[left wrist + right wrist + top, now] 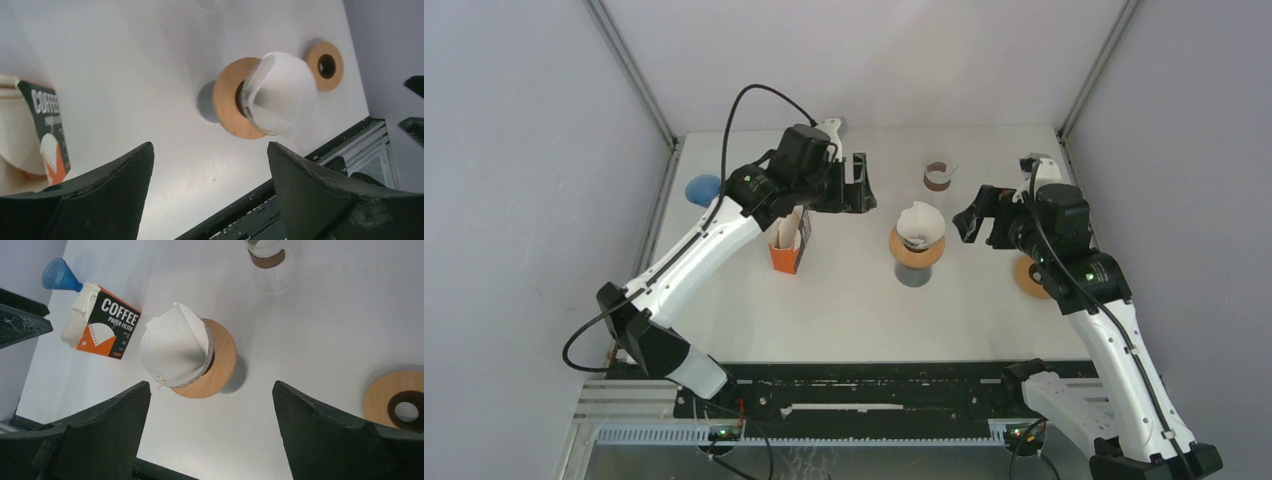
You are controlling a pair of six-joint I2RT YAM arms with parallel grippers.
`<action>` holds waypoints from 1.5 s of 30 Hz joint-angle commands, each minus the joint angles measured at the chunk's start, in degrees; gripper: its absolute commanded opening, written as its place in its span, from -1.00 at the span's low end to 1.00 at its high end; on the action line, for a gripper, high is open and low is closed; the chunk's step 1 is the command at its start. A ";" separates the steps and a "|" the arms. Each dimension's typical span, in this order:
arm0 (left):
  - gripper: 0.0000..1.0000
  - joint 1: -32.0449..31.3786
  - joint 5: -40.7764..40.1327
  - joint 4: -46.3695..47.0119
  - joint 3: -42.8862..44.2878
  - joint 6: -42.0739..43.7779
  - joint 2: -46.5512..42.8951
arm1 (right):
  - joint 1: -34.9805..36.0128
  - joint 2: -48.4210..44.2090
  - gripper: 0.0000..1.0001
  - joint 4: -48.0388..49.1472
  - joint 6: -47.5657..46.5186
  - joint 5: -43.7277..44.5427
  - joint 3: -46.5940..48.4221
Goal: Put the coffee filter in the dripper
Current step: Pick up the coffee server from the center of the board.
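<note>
The white paper coffee filter (921, 226) stands opened as a cone in the dripper (917, 256), which has a round wooden collar on a grey base at the table's middle. In the wrist views the filter (282, 92) (170, 347) leans a little to one side of the collar (227, 102) (222, 365). My left gripper (860, 184) (210, 147) hovers open to the left of the dripper, holding nothing. To the right of the dripper, my right gripper (971, 216) (211, 384) is also open and holds nothing. Neither gripper touches the filter.
An orange box of coffee filters (787, 246) stands under the left arm, with a blue funnel (703, 187) at the far left. A glass with a brown band (938, 176) sits behind the dripper. A wooden ring (1028, 276) lies at the right. A black rail (874, 385) runs along the near edge.
</note>
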 commanded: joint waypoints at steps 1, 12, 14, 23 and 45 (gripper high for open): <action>0.78 2.53 -1.41 2.54 -4.95 -0.23 -4.79 | -1.46 0.91 1.00 2.23 -1.30 0.55 -0.40; 0.93 8.36 -3.19 6.82 -19.81 -0.35 -15.48 | -7.31 11.78 0.87 10.42 1.15 -1.31 0.69; 0.95 9.11 -3.06 7.39 -22.27 -0.18 -16.89 | -8.05 15.73 0.83 11.08 2.00 -1.00 1.88; 1.00 10.18 -4.41 8.49 -27.26 1.63 -20.83 | -9.15 31.00 0.65 17.68 7.11 2.12 8.18; 1.00 10.34 -4.00 7.41 -28.88 2.21 -19.83 | -9.16 58.68 0.22 19.00 12.12 3.55 26.40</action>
